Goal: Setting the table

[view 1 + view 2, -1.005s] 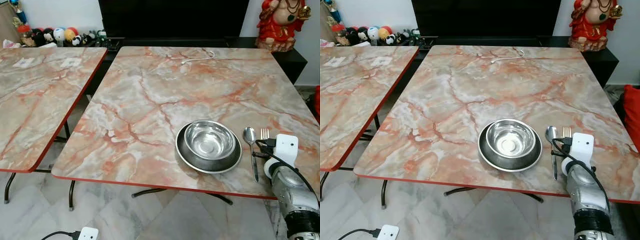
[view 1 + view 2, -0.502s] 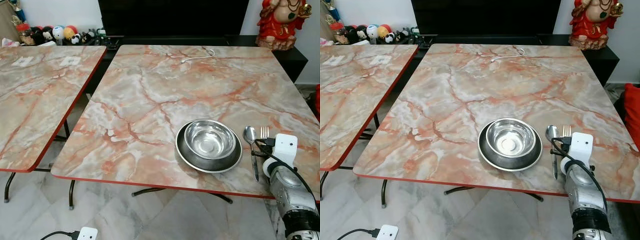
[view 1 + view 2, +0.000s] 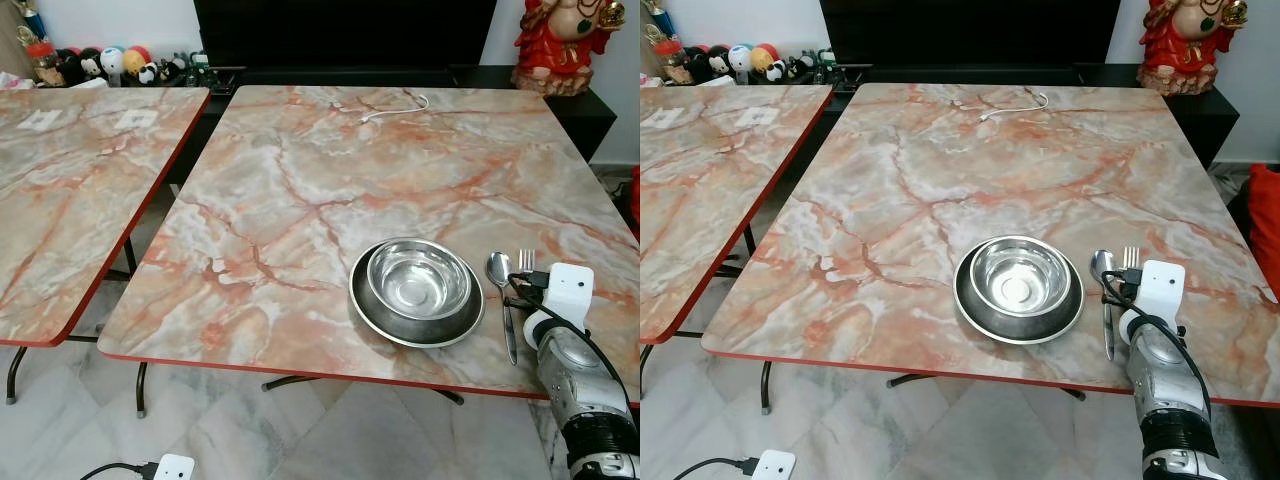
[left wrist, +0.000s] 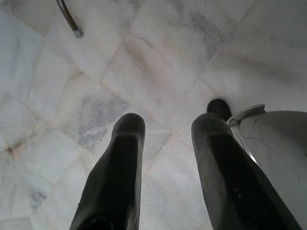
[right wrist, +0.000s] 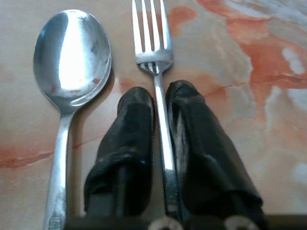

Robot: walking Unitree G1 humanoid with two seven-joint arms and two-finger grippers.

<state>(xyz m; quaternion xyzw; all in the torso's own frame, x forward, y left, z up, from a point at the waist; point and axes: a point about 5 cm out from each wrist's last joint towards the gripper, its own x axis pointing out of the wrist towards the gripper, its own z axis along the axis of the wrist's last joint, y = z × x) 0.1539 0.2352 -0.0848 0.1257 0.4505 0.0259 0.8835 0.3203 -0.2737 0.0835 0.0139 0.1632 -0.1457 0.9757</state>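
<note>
A steel bowl (image 3: 419, 279) sits inside a steel plate (image 3: 366, 306) near the front right of the marble table (image 3: 330, 170). To the right of the plate lie a spoon (image 3: 499, 270) and a fork (image 3: 527, 261), side by side and parallel. In the right wrist view my right gripper (image 5: 160, 93) is shut on the handle of the fork (image 5: 151, 33), whose tines rest low on the tabletop beside the spoon (image 5: 72, 52). My left gripper (image 4: 168, 124) hangs open over the tiled floor with nothing between its fingers.
A white cable (image 3: 395, 108) lies at the table's far edge. A second marble table (image 3: 70, 180) stands to the left across a narrow gap. A red statue (image 3: 560, 45) stands at the back right, and the white camera on my left wrist is held above the floor.
The camera has shifted slightly. The right gripper and the fork stay in the same place beside the spoon.
</note>
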